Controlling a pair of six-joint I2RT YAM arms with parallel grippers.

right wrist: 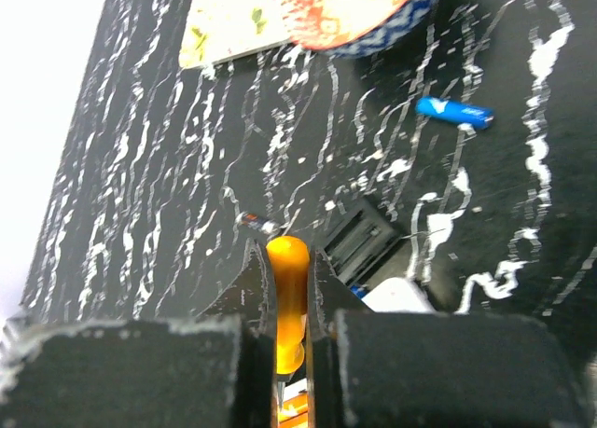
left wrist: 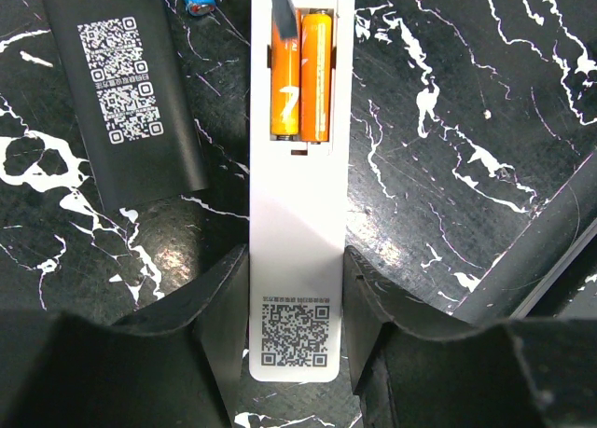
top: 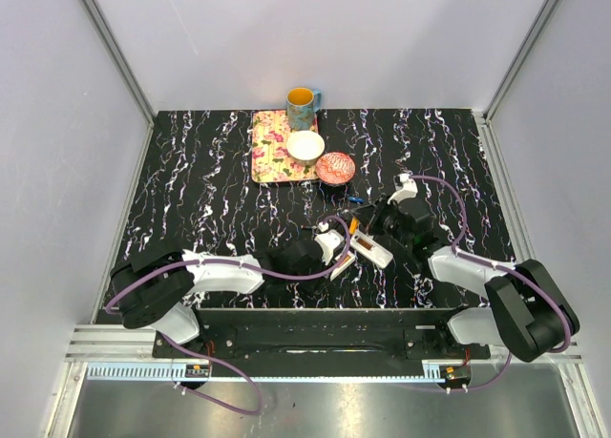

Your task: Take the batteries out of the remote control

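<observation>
Black, white-veined tabletop lies under both of your arms. Your left gripper pinches the white remote by its near end, one finger on each long side. Just ahead of those jaws, the open bay holds two orange batteries side by side. Your right gripper is clamped on the orange-handled screwdriver; its dark blade lies over the far end of the left cell. A blue battery lies loose beyond the right jaws, near the patterned bowl. A black remote lies left of the white one.
</observation>
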